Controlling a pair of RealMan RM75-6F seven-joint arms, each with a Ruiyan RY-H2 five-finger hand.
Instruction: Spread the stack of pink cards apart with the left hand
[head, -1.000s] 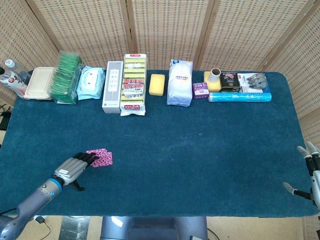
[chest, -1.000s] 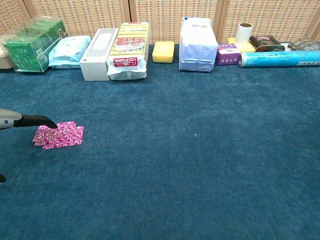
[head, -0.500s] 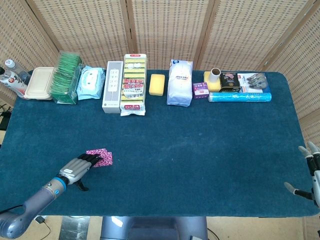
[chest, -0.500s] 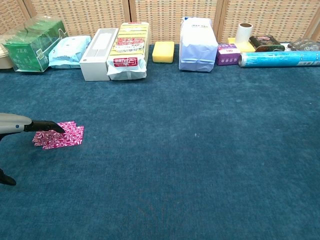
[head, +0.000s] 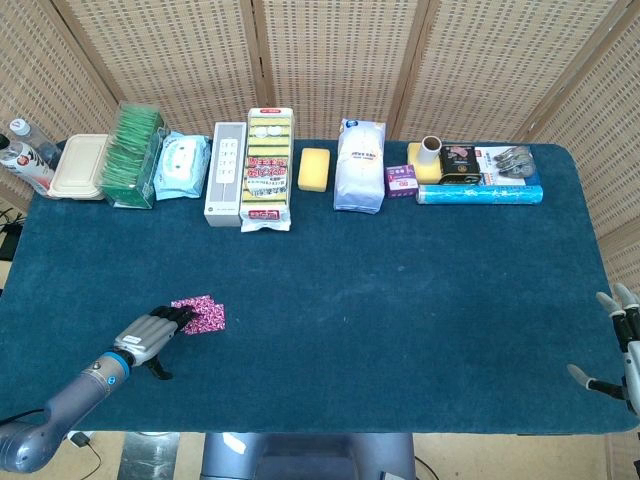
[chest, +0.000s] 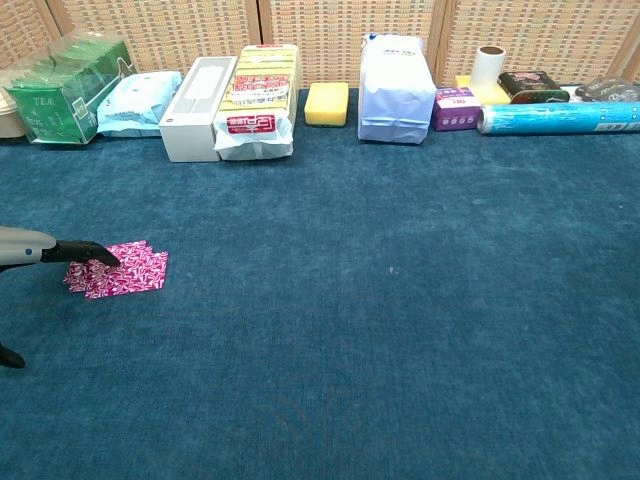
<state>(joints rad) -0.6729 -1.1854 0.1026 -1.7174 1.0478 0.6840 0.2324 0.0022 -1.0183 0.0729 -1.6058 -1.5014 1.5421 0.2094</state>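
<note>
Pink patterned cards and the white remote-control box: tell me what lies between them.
Nothing: only bare blue tablecloth separates the pink patterned cards from the white remote-control box, clearest in the head view.

Bright, even, diffuse overhead light in both views, sharp focus throughout, soft short shadows under the boxes along the back of the blue table (head: 420, 300), no glare, no motion blur, slight wide-angle bending at the chest view edges.
</note>
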